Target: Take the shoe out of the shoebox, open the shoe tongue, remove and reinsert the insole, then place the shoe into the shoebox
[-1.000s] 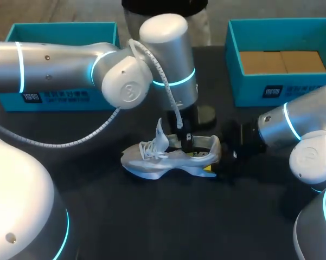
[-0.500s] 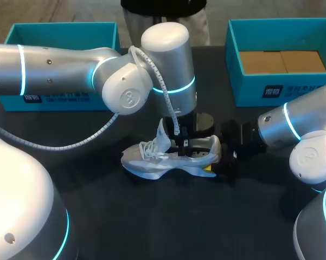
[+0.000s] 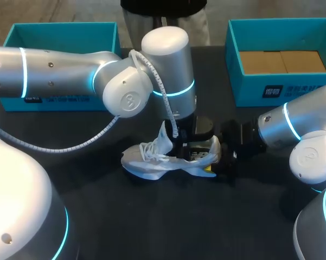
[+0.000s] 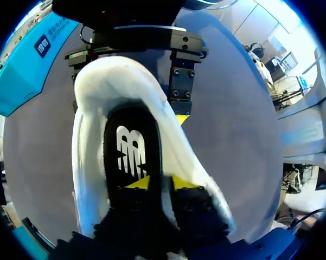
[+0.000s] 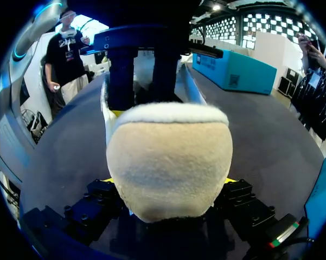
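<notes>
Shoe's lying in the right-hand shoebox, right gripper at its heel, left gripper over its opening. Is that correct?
Not quite. The head view shows the shoe lying on the table, not in the right-hand shoebox. The rest stands: the right gripper is at its heel and the left gripper is over its opening.

Shoe (image 3: 168, 157) sat on its sole mid-table (image 3: 152, 222), toe to the left, heel to the right, tongue (image 3: 163, 135) standing up. Left gripper (image 4: 161, 183) was above the shoe's opening: both fingers inside, between the side walls. Right gripper (image 5: 169, 181) was at the heel, one finger on each side of it. Left box (image 3: 59, 38) sat at the back left and right box (image 3: 282, 70) at the back right, both well apart from the shoe.
</notes>
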Controlling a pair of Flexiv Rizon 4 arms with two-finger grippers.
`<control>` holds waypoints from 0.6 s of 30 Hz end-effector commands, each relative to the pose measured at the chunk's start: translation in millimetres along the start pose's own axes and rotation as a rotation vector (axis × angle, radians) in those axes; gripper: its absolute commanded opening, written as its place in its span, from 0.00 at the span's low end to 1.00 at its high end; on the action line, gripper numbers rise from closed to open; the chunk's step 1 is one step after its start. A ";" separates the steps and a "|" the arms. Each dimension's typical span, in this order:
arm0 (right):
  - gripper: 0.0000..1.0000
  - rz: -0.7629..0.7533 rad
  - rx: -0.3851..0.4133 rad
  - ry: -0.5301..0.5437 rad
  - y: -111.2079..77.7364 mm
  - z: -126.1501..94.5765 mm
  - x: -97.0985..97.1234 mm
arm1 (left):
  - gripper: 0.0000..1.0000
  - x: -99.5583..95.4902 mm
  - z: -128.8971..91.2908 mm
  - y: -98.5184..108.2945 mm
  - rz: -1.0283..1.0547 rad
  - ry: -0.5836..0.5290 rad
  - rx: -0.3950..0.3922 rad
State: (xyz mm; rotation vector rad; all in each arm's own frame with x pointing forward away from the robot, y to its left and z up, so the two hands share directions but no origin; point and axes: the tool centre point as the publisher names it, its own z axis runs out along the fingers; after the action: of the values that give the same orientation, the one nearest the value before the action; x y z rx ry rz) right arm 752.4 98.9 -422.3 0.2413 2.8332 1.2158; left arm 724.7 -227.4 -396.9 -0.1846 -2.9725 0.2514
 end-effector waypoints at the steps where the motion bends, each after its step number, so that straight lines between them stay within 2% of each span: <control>1: 0.00 0.003 0.007 -0.001 0.1 3.8 -1.8 | 0.30 0.3 8.2 -2.2 0.005 0.002 -0.007; 7: 0.00 0.003 0.007 -0.001 0.1 3.8 -1.8 | 0.29 -4.3 17.5 -0.7 0.015 -0.047 -0.039; 12: 0.00 0.003 0.007 -0.001 0.1 3.8 -1.8 | 0.38 -7.5 26.9 0.9 0.038 -0.094 -0.052; 18: 0.00 0.003 0.007 -0.001 0.1 3.8 -1.8 | 0.38 -14.8 37.9 3.7 0.042 -0.169 -0.068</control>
State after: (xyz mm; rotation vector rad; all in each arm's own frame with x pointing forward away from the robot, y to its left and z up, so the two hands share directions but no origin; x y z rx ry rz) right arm 752.6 98.7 -423.7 0.2414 2.8328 1.2145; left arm 735.8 -227.6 -411.4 -0.2448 -3.1183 0.1939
